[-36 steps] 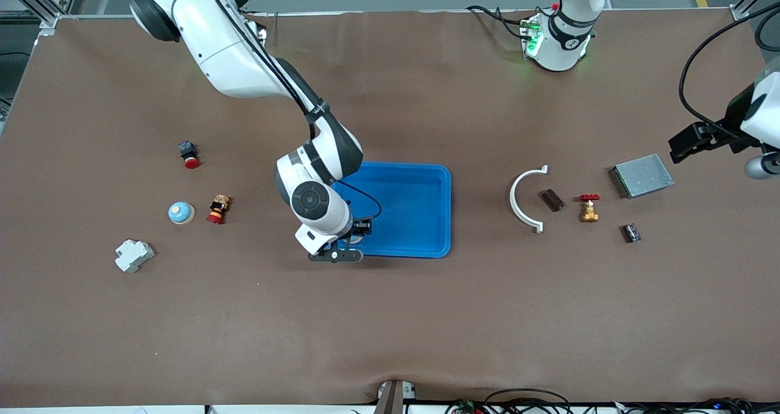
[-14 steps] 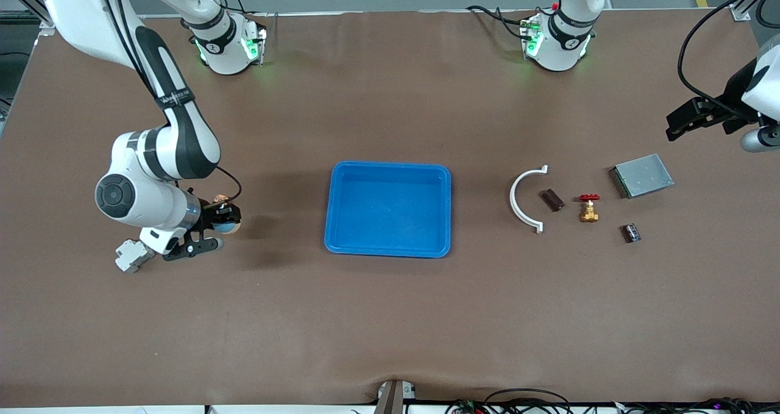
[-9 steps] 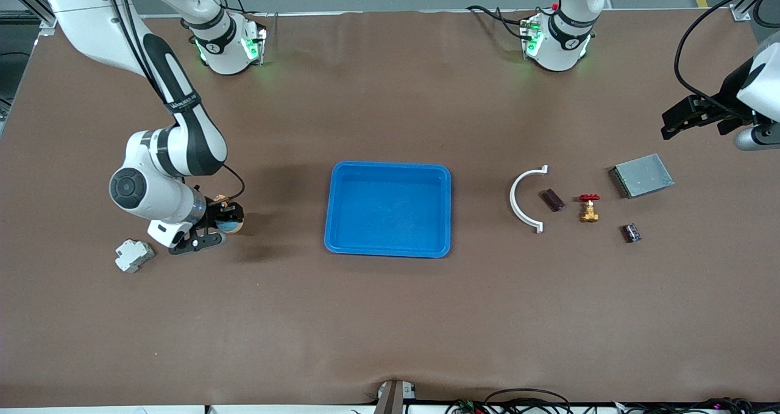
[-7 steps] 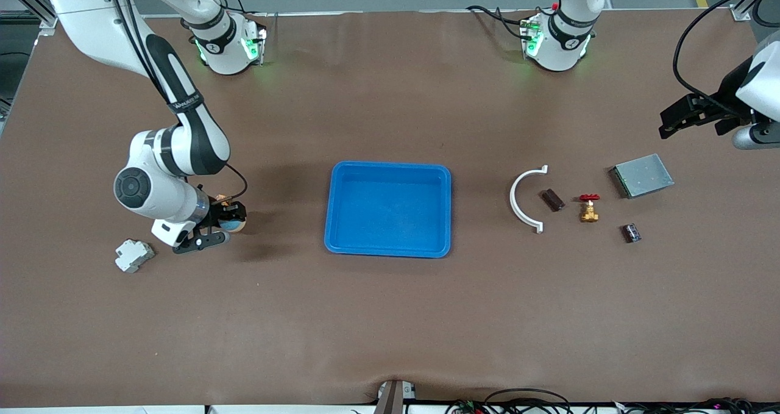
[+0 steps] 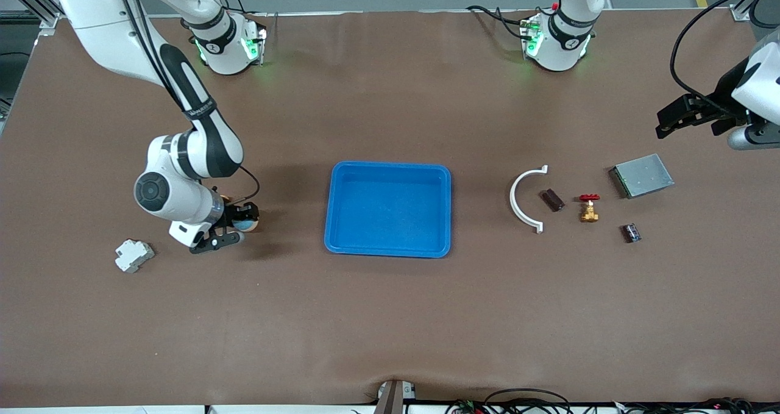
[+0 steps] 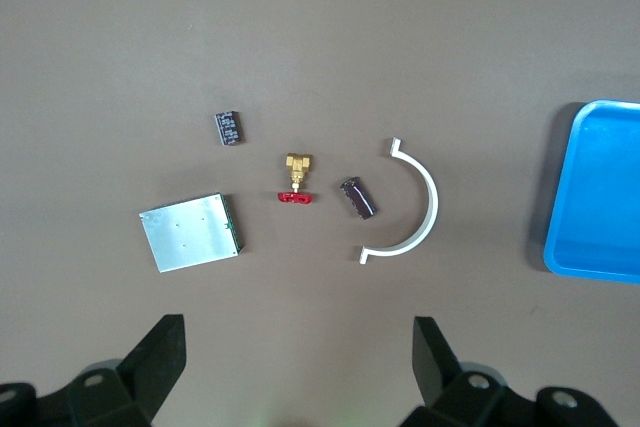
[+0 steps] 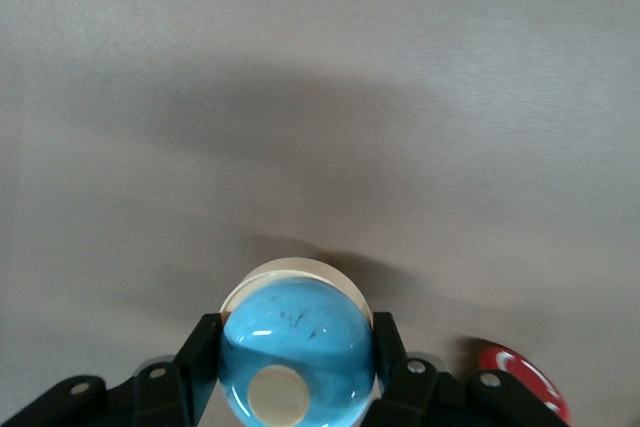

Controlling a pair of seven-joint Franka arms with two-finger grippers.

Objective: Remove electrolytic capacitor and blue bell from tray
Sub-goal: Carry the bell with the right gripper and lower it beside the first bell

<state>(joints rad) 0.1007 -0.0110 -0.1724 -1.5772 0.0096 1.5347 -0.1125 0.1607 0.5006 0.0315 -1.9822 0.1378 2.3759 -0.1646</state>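
Observation:
My right gripper (image 5: 242, 221) is shut on the bell (image 5: 248, 222), a blue dome on a cream base. It holds the bell just above the table, toward the right arm's end of the blue tray (image 5: 450, 207). In the right wrist view the black fingers (image 7: 203, 352) clamp both sides of the bell (image 7: 295, 342). The capacitor (image 5: 553, 199), a dark brown cylinder, lies on the table beside a white arc (image 5: 518, 203). My left gripper (image 5: 669, 120) hangs open and holding nothing, high over the left arm's end of the table. In the left wrist view the capacitor (image 6: 358, 197) lies far below the left gripper (image 6: 300, 337).
A grey metal box (image 5: 643, 175), a brass valve with a red handle (image 5: 588, 208) and a small black component (image 5: 631, 233) lie around the capacitor. A white breaker (image 5: 133, 255) sits near the right gripper. A red button (image 7: 525, 372) shows beside the bell.
The right gripper has carried the bell from the blue tray toward the white breaker. The left gripper has drifted slightly toward the robots' bases, still open.

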